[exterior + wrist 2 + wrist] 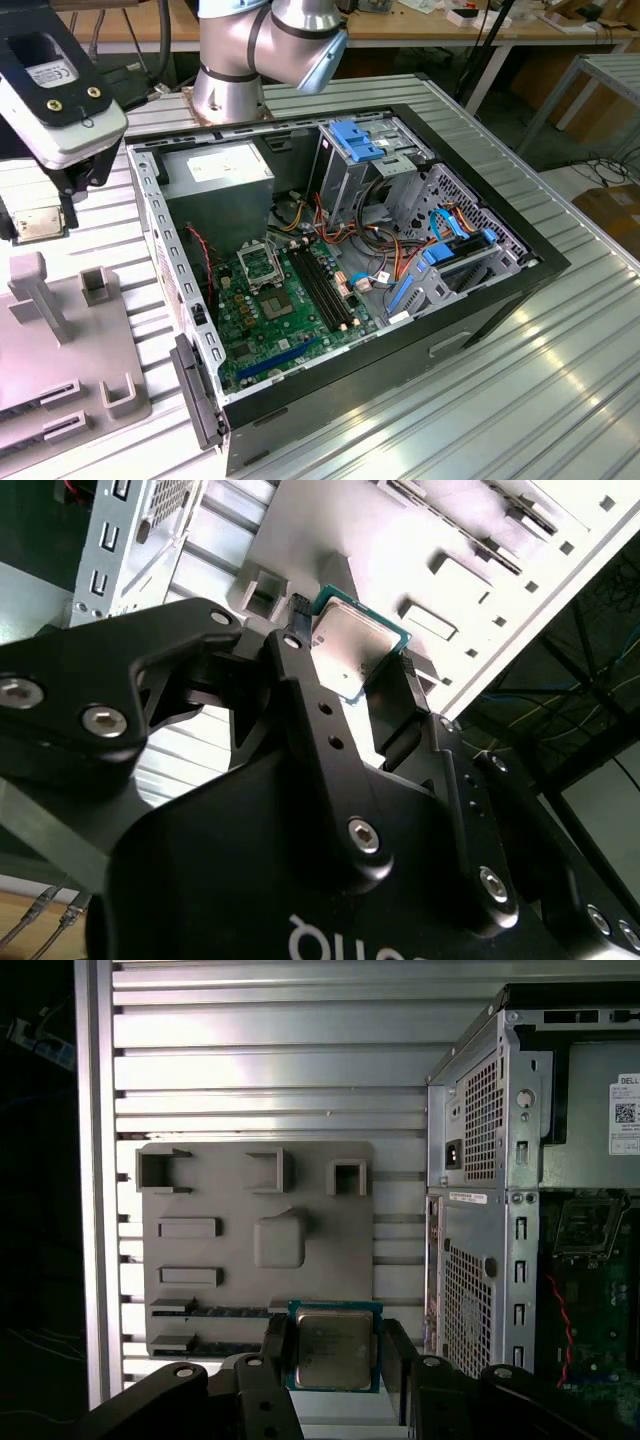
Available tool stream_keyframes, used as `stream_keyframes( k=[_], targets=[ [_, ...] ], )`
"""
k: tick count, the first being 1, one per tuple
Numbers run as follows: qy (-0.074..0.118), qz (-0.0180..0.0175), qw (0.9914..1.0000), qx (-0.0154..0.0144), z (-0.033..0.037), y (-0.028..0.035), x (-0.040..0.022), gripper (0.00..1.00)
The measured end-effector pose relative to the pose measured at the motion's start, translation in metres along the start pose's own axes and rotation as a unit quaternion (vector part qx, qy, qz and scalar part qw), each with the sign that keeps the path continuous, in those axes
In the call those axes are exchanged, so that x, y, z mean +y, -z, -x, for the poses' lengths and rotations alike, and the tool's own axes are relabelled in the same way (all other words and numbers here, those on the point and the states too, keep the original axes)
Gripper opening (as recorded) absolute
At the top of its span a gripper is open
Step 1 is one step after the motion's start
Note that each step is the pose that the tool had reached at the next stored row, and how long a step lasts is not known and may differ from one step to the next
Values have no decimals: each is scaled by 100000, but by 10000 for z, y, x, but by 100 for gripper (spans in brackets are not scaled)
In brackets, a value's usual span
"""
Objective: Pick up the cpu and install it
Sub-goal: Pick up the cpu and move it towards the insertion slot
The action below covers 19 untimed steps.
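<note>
Over the ribbed worktop, beside the open computer case and above the grey parts tray: gripper with fingers clamped on two opposite edges of the cpu, held clear of the tray. Likely mid-carry. Best kept level, gripped by the edges only, and squared to the motherboard socket inside the case.
</note>
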<state>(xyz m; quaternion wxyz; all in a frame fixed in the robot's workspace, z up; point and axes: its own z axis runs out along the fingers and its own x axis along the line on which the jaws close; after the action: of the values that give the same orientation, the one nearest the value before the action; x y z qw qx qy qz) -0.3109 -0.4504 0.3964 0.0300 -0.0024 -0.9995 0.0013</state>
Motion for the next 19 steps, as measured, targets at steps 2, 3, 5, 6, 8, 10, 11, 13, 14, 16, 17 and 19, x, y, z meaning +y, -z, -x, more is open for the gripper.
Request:
stream_keyframes(
  k=[2,3,5,6,8,10,11,13,14,16,17,19],
  targets=[
    [4,0,100000,-1,26,1,0,47],
    [5,2,100000,0,34,2,0,47],
    [-2,3,100000,-1,37,2,0,47],
    [-4,2,100000,-1,37,2,0,47],
    [1,1,100000,-1,40,2,0,47],
    [1,3,100000,-6,42,2,0,47],
    [5,2,100000,-3,46,2,0,47],
    [5,1,100000,0,54,3,0,47],
    [1,1,100000,-2,55,3,0,47],
    [0,2,100000,-1,61,4,0,47],
    [2,1,100000,-1,64,4,0,47],
    [2,1,100000,-2,71,4,0,47]
  ],
)
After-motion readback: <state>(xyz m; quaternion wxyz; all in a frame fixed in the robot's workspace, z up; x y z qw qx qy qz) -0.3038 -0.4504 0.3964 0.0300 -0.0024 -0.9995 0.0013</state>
